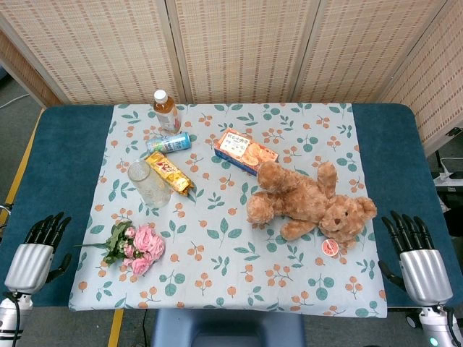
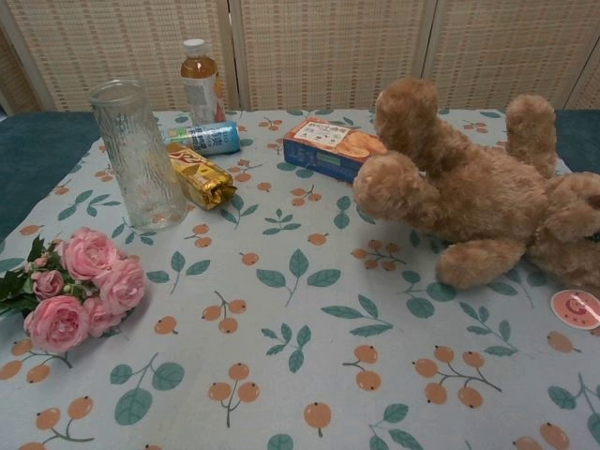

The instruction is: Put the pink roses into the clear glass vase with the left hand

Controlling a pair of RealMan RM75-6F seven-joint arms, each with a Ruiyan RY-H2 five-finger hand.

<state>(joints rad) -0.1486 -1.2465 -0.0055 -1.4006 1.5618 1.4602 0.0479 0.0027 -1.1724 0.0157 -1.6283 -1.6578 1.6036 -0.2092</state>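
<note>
A bunch of pink roses (image 1: 137, 248) (image 2: 82, 289) with green leaves lies flat on the patterned tablecloth at the front left. The clear glass vase (image 1: 148, 183) (image 2: 140, 156) stands upright a little behind the roses, empty. My left hand (image 1: 37, 251) hovers above the table's front left corner, left of the roses, fingers apart and holding nothing. At the front right corner my right hand (image 1: 417, 258) hovers the same way, fingers spread and empty. Neither hand shows in the chest view.
A brown teddy bear (image 1: 309, 204) (image 2: 487, 192) lies right of centre. Behind the vase are a gold snack bag (image 1: 169, 173) (image 2: 199, 175), a blue can (image 1: 168, 142) on its side, a tea bottle (image 1: 166, 110) and an orange biscuit box (image 1: 244, 151). A small pink disc (image 1: 330, 247) lies by the bear.
</note>
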